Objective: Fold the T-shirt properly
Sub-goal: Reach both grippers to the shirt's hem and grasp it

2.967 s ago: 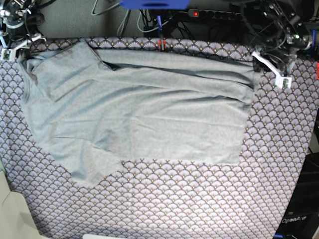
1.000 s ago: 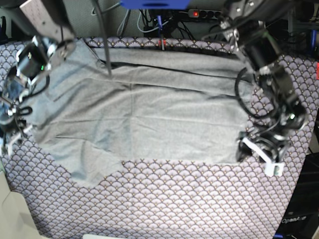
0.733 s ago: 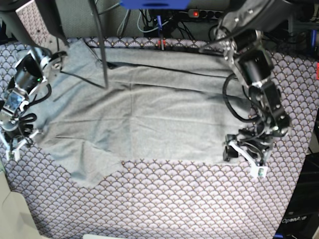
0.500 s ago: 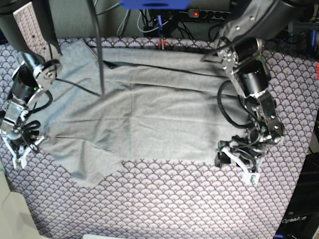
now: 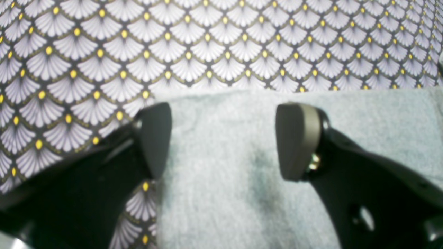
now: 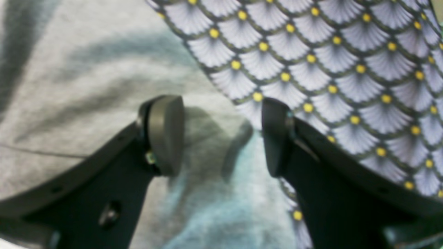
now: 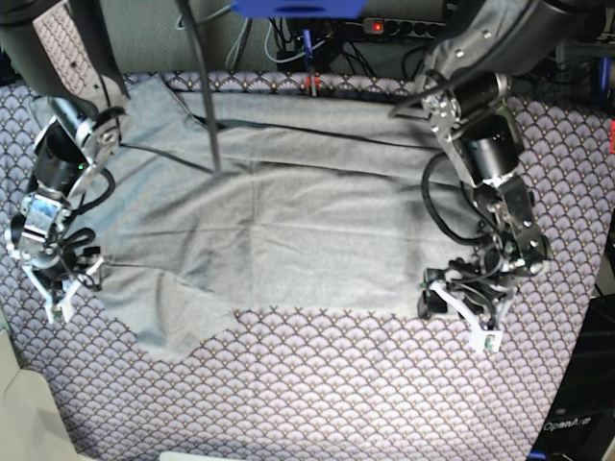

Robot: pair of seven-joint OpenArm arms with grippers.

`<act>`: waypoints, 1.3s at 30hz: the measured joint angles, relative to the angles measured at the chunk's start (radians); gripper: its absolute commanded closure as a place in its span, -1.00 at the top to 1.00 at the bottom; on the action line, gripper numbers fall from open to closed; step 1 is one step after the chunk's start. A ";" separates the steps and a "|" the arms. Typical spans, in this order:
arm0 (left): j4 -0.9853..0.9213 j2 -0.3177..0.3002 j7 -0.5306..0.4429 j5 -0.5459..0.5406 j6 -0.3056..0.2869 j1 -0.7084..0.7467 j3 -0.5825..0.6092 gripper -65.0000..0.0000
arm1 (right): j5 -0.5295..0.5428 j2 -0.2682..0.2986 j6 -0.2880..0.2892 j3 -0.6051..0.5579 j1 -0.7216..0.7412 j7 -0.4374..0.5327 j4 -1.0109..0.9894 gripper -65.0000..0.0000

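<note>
Your left pincer [image 5: 223,141] is wide open with its two tips straddling the corner of the T-shirt [image 7: 288,221], and nothing is pinched yet. Your right pincer [image 6: 221,136] is wide open too, over the shirt's edge where grey meets the patterned cloth [image 7: 317,384].

Watch out: if you close now, you may catch the patterned cloth along with the shirt, because one tip of each pincer sits over it. You could also catch only the thin top layer, and then the corner would slip out when you lift. If one side grips and the other misses, the fold will go crooked.

The shirt lies spread flat across the middle of the worktop. In the base view, the left pincer sits at its 4 o'clock corner and the right pincer at its 8 o'clock edge. Both arms reach down from 12 o'clock, bent over, wrists pointing down.
</note>
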 measured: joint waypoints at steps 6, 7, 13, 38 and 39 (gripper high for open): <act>-0.002 -0.004 0.000 0.000 0.000 0.001 -0.005 0.40 | 0.005 0.000 0.000 0.001 -0.017 0.002 0.000 0.12; -0.002 -0.002 0.000 0.000 0.000 0.002 -0.005 0.40 | 0.005 0.000 0.000 0.001 -0.015 0.002 0.000 0.12; -0.003 -0.005 0.000 0.000 0.000 0.003 -0.006 0.40 | 0.006 0.000 0.000 0.002 -0.018 0.002 0.000 -0.37; -0.285 -0.029 -0.219 -0.003 0.209 -0.063 0.001 0.40 | 0.017 -0.018 -0.003 0.000 -0.045 0.032 0.004 -0.90; -0.309 -0.032 -0.249 -0.007 0.209 -0.074 0.001 0.40 | 0.016 -0.018 -0.003 0.000 -0.045 0.032 0.004 -0.90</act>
